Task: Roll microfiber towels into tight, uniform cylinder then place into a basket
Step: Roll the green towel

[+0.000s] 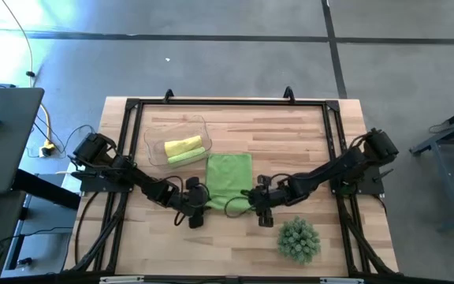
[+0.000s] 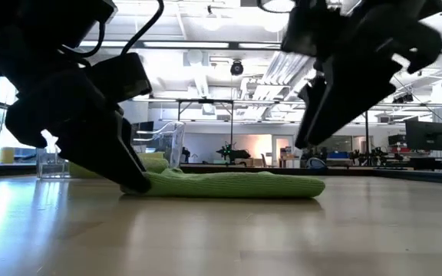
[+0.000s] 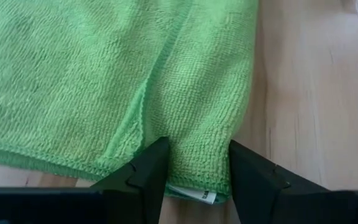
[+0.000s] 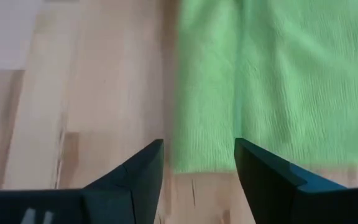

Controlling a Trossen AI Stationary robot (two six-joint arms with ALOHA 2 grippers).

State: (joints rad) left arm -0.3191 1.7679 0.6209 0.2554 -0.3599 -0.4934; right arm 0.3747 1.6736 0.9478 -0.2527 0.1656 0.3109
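A lime green towel (image 1: 228, 180) lies flat on the wooden table (image 1: 306, 134), with a fold line along it (image 3: 148, 93). My left gripper (image 1: 198, 210) is open at the towel's near left corner (image 3: 197, 146), low at the table (image 2: 133, 180). My right gripper (image 1: 262, 211) is open and stands above the towel's near right corner (image 4: 199, 144), raised clear of it in the low view (image 2: 313, 130). The clear basket (image 1: 154, 136) at the far left holds a rolled yellow towel (image 1: 183, 146) and a rolled lime green towel (image 1: 186, 156). My left gripper has its open fingers (image 3: 148, 165) on either side of the towel's near left corner (image 3: 194, 171), beside a white tag (image 3: 194, 194). The fingers slant down from the near left. One fingertip (image 2: 136, 184) is down at the table against the towel's edge. The towel lies flat.
A spiky green ball-shaped plant (image 1: 299, 239) stands at the near right, close to my right arm. A black frame (image 1: 227, 102) runs around the table top. Bare wood shows to the right of the towel (image 1: 298, 158).
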